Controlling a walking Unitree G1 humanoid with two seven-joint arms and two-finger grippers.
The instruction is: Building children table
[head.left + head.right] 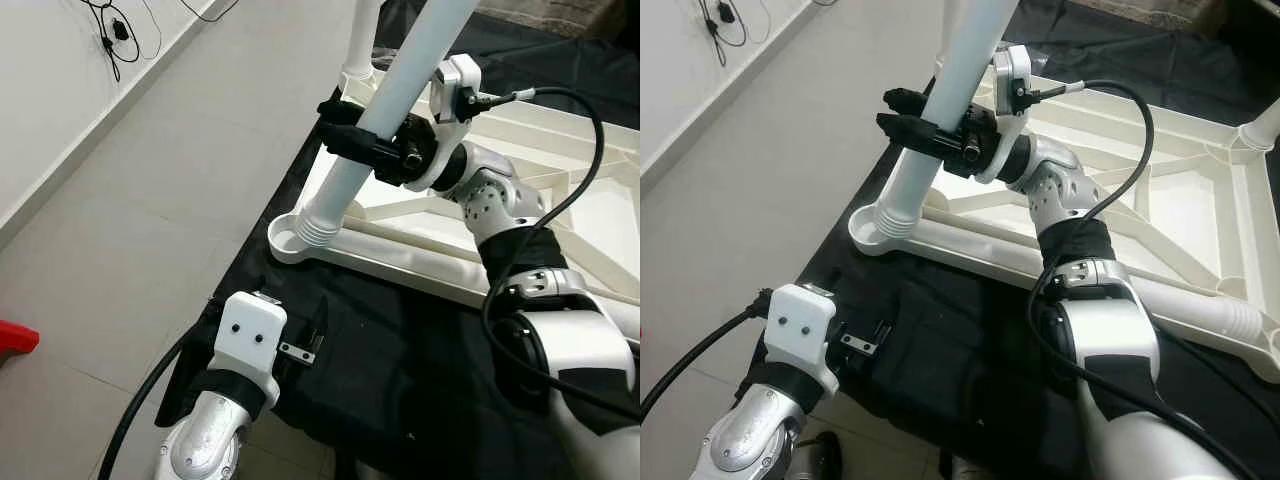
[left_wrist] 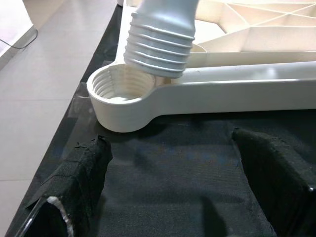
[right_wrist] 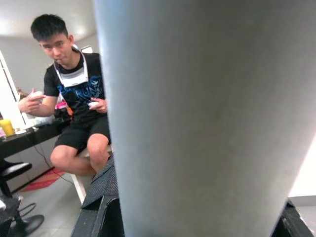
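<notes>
Table leg (image 1: 400, 85), a white tube with a ribbed, threaded end, is held slanted over the corner socket (image 1: 292, 236) of the white table frame (image 1: 1200, 150), its threads resting at the socket's rim and not seated inside. The right gripper (image 1: 352, 135) is clamped around the leg partway up its length, black fingers wrapping the tube, with the socket lying below and forward of it. The frame lies upside down on a black cloth (image 1: 970, 370) spread over a table top (image 1: 160, 200), its ribbed underside facing up. A second leg (image 1: 360, 45) stands upright at the frame's edge just beyond the right gripper. The left gripper (image 2: 173, 197) is down at the cloth, its two black fingers (image 2: 79, 173) spread wide and grasping nothing, the socket straight ahead of them. A black cable (image 1: 1120, 100) loops from the right wrist. In the right wrist view, behind the leg, a person (image 3: 74, 98) sits holding controllers.
</notes>
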